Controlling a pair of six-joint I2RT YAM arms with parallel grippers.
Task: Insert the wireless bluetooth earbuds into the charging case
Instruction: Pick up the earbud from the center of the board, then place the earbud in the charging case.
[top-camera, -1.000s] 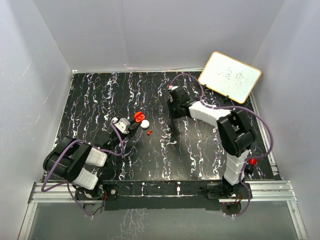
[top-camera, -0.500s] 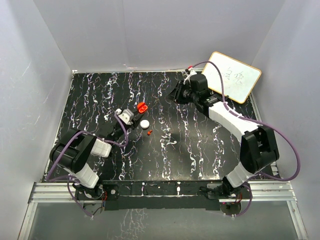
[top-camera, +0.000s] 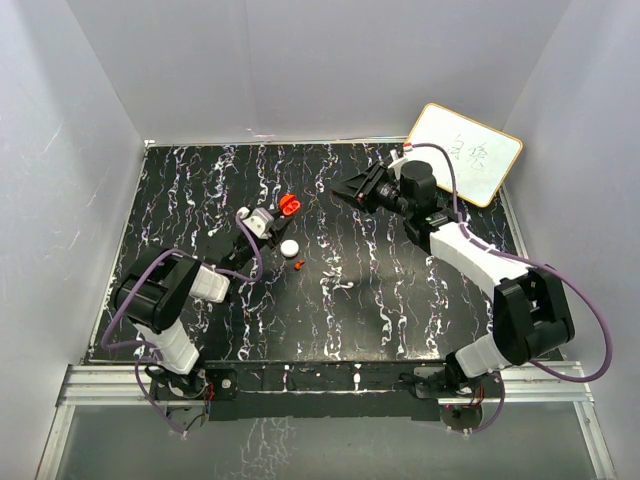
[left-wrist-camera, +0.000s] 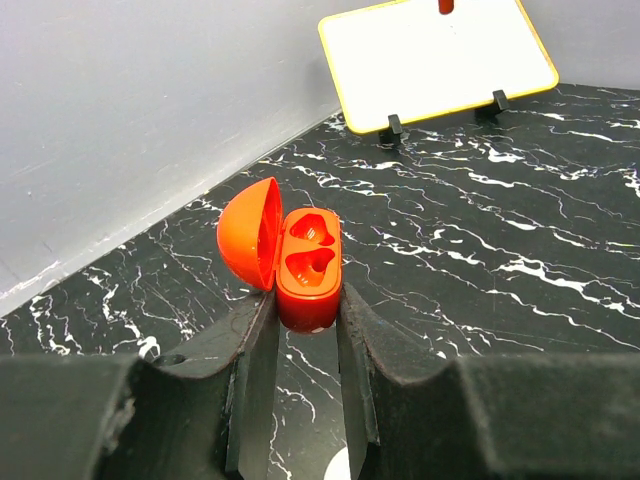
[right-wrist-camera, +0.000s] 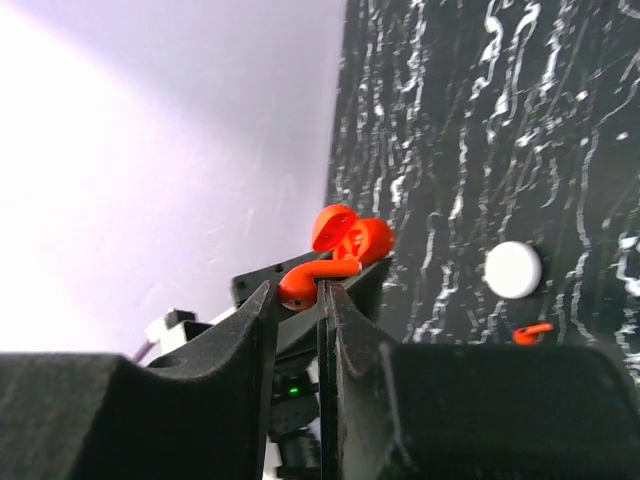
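Note:
My left gripper (top-camera: 279, 211) is shut on the charging case (top-camera: 289, 205), a red case with its lid hinged open. In the left wrist view the case (left-wrist-camera: 308, 265) sits between the fingertips, showing two moulded wells, and its lid (left-wrist-camera: 250, 232) stands open to the left. My right gripper (top-camera: 339, 189) is shut on one red earbud (right-wrist-camera: 310, 282), held in the air to the right of the case (right-wrist-camera: 365, 240) and apart from it. The second earbud (top-camera: 299, 265) lies on the black marbled table and also shows in the right wrist view (right-wrist-camera: 533, 332).
A white round disc (top-camera: 289, 247) lies on the table just beyond the loose earbud; it also shows in the right wrist view (right-wrist-camera: 513, 269). A yellow-framed whiteboard (top-camera: 460, 153) stands at the back right. Grey walls close in the table on three sides.
My left gripper has carried the open case away from the disc toward the back. My right arm has risen and its gripper now points left at the case.

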